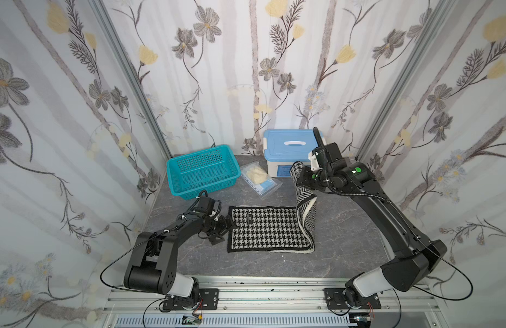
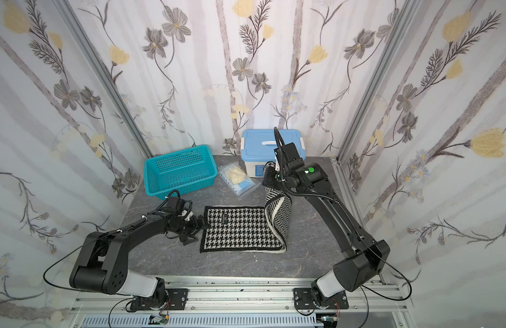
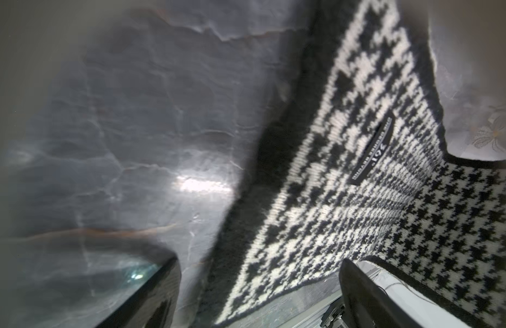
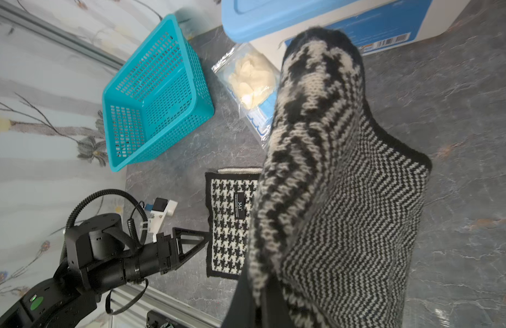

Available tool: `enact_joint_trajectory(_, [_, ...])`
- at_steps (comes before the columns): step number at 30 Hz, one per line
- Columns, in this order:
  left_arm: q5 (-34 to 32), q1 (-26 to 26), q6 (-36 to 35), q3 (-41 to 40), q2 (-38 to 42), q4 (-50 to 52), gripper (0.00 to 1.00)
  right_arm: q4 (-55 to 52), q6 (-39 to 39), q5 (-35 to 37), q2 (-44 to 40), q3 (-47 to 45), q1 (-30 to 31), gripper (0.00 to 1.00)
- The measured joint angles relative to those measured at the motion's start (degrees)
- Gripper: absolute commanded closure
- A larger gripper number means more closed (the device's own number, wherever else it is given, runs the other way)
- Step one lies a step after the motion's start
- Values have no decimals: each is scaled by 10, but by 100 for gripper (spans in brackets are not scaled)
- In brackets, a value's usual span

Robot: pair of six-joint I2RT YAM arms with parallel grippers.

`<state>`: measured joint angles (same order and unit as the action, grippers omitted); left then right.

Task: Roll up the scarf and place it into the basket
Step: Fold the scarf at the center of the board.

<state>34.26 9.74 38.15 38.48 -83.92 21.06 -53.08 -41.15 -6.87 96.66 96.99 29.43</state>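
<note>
Black-and-white scarf (image 1: 270, 227): right gripper (image 1: 300, 176) clamps its lifted end; left gripper (image 1: 224, 230), jaws spread, should pin the flat left edge.

A grey marbled tabletop (image 3: 132, 127) is seen, marked by a bright patch of glare (image 3: 203, 184). The scarf's left part is spread flat upon it, its black-and-white houndstooth face bordered by black edging, and a small black label (image 3: 372, 153) with pale lettering is set into the pattern. The left gripper (image 3: 258, 262) is shown with its jaws held wide apart, and part of the scarf's edging and houndstooth is framed between the two dark fingers (image 3: 161, 292). Flowered wallpaper (image 3: 478, 85) is glimpsed beyond the cloth. The nearest knit is blurred.
</note>
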Motion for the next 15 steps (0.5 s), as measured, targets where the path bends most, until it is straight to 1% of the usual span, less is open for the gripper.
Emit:
enact_joint_trajectory(5, [43,-12,25,-33,-1,-70,24,9,-31,0,43,5,54,100])
enact_joint_trajectory(9, [64,-18,27,-45,-7,-96,28,29,-55,-5,89,42,96,100])
enact_joint_trajectory(15, [90,-32,25,-48,-18,-105,29,73,-90,-14,146,59,148,100])
